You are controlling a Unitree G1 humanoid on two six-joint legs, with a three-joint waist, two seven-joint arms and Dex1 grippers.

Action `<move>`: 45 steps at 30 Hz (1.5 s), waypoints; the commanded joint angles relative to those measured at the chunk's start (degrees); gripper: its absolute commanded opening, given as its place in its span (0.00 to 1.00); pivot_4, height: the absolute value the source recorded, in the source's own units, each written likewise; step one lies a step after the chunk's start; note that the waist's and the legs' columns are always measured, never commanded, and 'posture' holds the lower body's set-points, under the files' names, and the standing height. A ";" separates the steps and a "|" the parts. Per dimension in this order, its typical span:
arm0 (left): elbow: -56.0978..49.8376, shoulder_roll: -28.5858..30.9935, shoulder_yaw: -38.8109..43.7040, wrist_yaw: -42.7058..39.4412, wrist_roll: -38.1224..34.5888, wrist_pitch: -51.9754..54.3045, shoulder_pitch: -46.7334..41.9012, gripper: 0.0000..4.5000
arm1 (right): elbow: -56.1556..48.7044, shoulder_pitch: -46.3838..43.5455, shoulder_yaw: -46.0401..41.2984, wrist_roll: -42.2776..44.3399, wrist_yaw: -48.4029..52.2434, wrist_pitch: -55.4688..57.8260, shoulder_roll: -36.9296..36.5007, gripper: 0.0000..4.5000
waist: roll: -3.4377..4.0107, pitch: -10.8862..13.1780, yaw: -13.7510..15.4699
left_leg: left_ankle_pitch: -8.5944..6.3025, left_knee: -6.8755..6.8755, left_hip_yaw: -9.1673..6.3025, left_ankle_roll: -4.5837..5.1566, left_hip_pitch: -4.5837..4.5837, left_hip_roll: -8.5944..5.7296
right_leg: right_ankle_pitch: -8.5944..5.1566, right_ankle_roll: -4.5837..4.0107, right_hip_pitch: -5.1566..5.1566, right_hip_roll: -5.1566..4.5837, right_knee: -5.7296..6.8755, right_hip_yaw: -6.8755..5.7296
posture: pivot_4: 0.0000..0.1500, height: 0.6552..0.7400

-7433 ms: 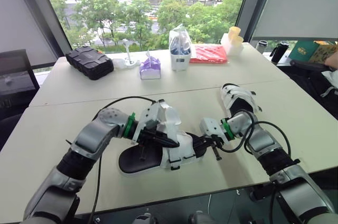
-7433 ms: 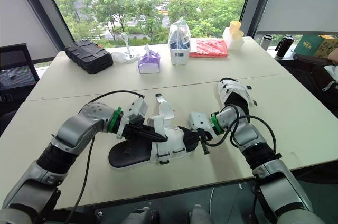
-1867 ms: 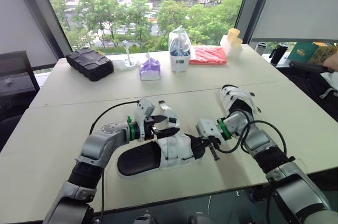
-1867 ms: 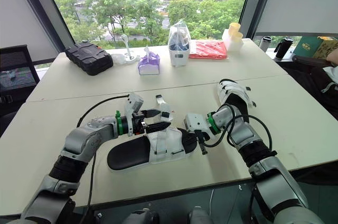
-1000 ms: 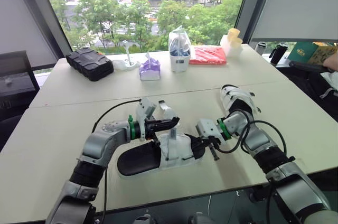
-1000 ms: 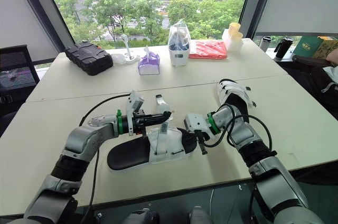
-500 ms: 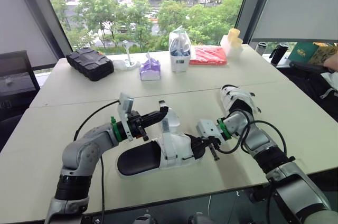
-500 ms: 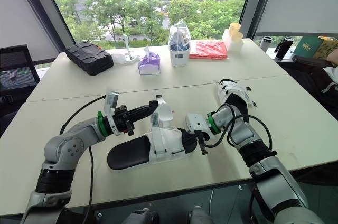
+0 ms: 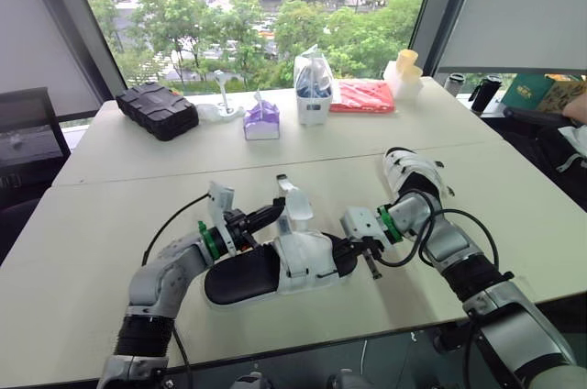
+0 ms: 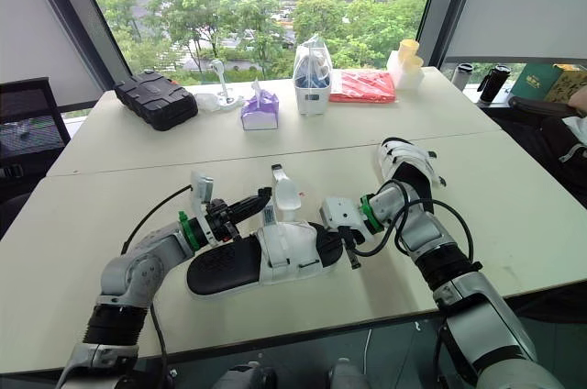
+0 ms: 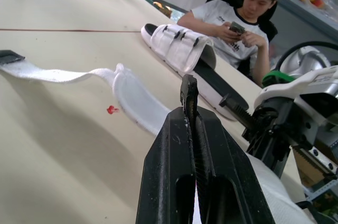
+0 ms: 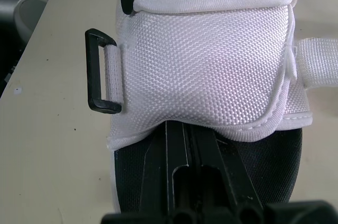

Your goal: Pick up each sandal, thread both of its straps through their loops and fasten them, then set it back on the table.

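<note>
Black fingers of the right gripper (image 12: pixel 191 129) lie pressed together on the footbed of the near sandal (image 9: pixel 243 274), tips tucked under its white upper (grasp unclear). Beyond, the left gripper (image 9: pixel 271 215), clenched on a strap's end, hovers just beside the loose strap (image 9: pixel 293 202). A second sandal (image 9: pixel 413 173) rests farther back on the table (image 9: pixel 119 160).

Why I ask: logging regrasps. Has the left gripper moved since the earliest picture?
Yes. The left gripper has pulled leftward, off the white upper of the near sandal.

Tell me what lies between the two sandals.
The right gripper, at the near sandal's toe, and its cabled wrist span the stretch to the far sandal, seen in the left eye view.
</note>
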 commanded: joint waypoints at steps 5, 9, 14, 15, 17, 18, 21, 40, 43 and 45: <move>3.01 0.60 -1.12 0.35 2.61 -0.52 -1.40 0.01 | 0.24 0.83 1.67 -2.35 -0.19 0.42 -0.47 0.00 | 0.00 0.00 0.02 | 0.00 0.00 0.00 0.00 0.00 0.00 | 0.00 0.01 0.00 0.00 0.00 -0.01 | 1.00 1.00; 3.06 2.59 -4.47 0.97 5.82 2.19 -0.32 0.01 | 0.43 0.75 1.63 -2.39 -0.28 0.26 -0.47 0.00 | 0.00 -0.01 0.00 | 0.00 0.01 -0.01 0.00 0.00 0.00 | 0.00 0.01 0.01 0.00 0.00 -0.01 | 1.00 1.00; 1.63 4.65 -6.61 1.29 7.81 4.03 -0.67 0.20 | 0.82 0.63 1.66 -2.52 -0.52 0.05 -0.31 0.00 | 0.01 -0.03 -0.04 | -0.05 0.00 -0.01 -0.08 0.01 0.00 | 0.00 0.01 0.01 0.00 0.00 -0.01 | 1.00 1.00; 1.34 5.01 -7.03 1.20 8.24 4.21 -0.79 0.31 | 0.84 0.62 1.67 -2.51 -0.54 0.06 -0.27 0.00 | 0.01 -0.03 -0.02 | -0.05 0.00 -0.01 -0.08 0.01 0.00 | 0.00 0.01 0.01 0.00 0.00 -0.01 | 1.00 1.00; 0.75 6.28 -9.02 0.54 10.34 3.79 -0.89 0.55 | 0.95 0.53 1.67 -2.49 -0.64 0.03 -0.16 0.00 | 0.01 -0.03 -0.04 | -0.06 -0.01 -0.01 -0.09 0.01 0.00 | 0.00 0.01 0.01 0.00 0.00 -0.01 | 1.00 1.00; 0.49 6.82 -9.96 0.24 11.29 3.55 -0.87 0.66 | 0.99 0.52 1.65 -2.48 -0.68 0.01 -0.13 0.00 | 0.01 -0.03 -0.05 | -0.06 -0.02 -0.01 -0.09 0.01 0.00 | 0.00 0.01 0.00 0.00 0.00 -0.01 | 1.00 1.00; 0.03 7.77 -11.43 0.08 12.87 4.13 -1.23 0.99 | 1.15 0.42 1.63 -2.52 -0.79 -0.08 -0.04 0.00 | 0.01 -0.03 0.02 | -0.06 -0.04 -0.01 -0.10 0.01 0.00 | 0.00 0.01 0.00 0.00 -0.01 -0.01 | 1.00 1.00; 8.01 7.48 -4.99 4.25 15.75 2.95 -8.99 1.00 | 2.69 -0.30 1.61 -3.28 -1.78 -1.16 0.88 0.00 | -0.06 -0.34 -0.15 | -0.06 0.01 -0.04 -0.11 0.10 0.01 | 0.01 0.01 0.08 -0.01 0.03 -0.07 | 1.00 1.00; 8.91 6.11 -0.11 4.90 11.34 5.68 -11.69 1.00 | 3.15 -0.60 1.65 -3.34 -1.98 -1.41 1.19 0.00 | -0.10 -0.32 -0.11 | -0.04 -0.01 -0.05 -0.07 0.07 0.01 | 0.01 0.02 0.03 0.01 0.05 -0.08 | 1.00 1.00; 9.78 5.14 3.39 4.52 7.78 7.01 -13.98 1.00 | 3.47 -0.77 1.71 -3.38 -2.14 -1.63 1.37 0.00 | -0.14 -0.29 -0.14 | -0.05 0.00 -0.05 -0.08 0.06 0.02 | 0.02 0.03 0.01 0.01 0.05 -0.14 | 1.00 1.00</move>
